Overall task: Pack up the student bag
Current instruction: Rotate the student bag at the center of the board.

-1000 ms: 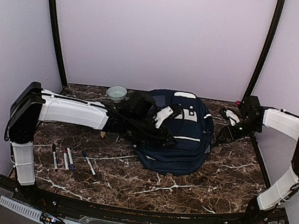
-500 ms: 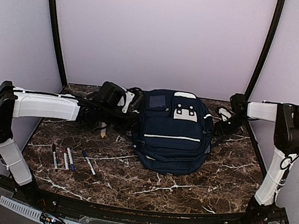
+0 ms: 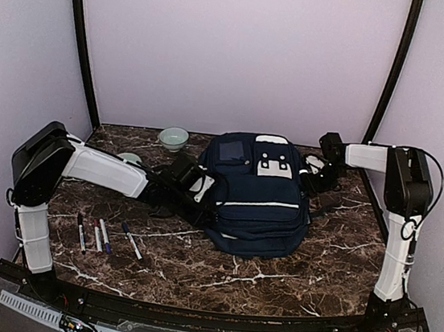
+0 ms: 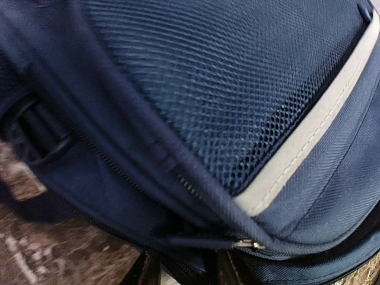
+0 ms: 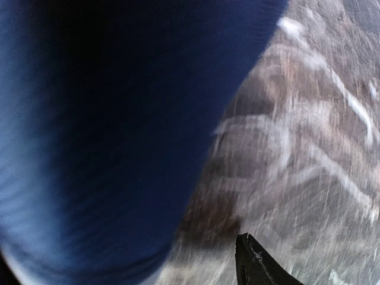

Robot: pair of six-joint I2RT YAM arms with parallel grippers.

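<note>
The student bag (image 3: 255, 193) is a big navy backpack with a white stripe and a grey-white patch, lying flat mid-table. My left gripper (image 3: 197, 186) is pressed against its left side. In the left wrist view the bag's mesh panel (image 4: 237, 101), its grey stripe and a zip pull (image 4: 249, 244) fill the frame. My two fingertips (image 4: 148, 272) stand apart at the bottom edge, with bag fabric just above them. My right gripper (image 3: 315, 174) is at the bag's upper right corner. The right wrist view is blurred and shows blue fabric (image 5: 101, 130) and one fingertip (image 5: 255, 264) over the marble.
A pale green bowl (image 3: 174, 137) stands at the back, left of the bag. A small pale round object (image 3: 131, 157) lies behind my left arm. Several pens (image 3: 100, 236) lie at the front left. Dark posts flank the back corners.
My left gripper swung from over the bag down to its left side. My right gripper moved left to the bag's upper right corner.
</note>
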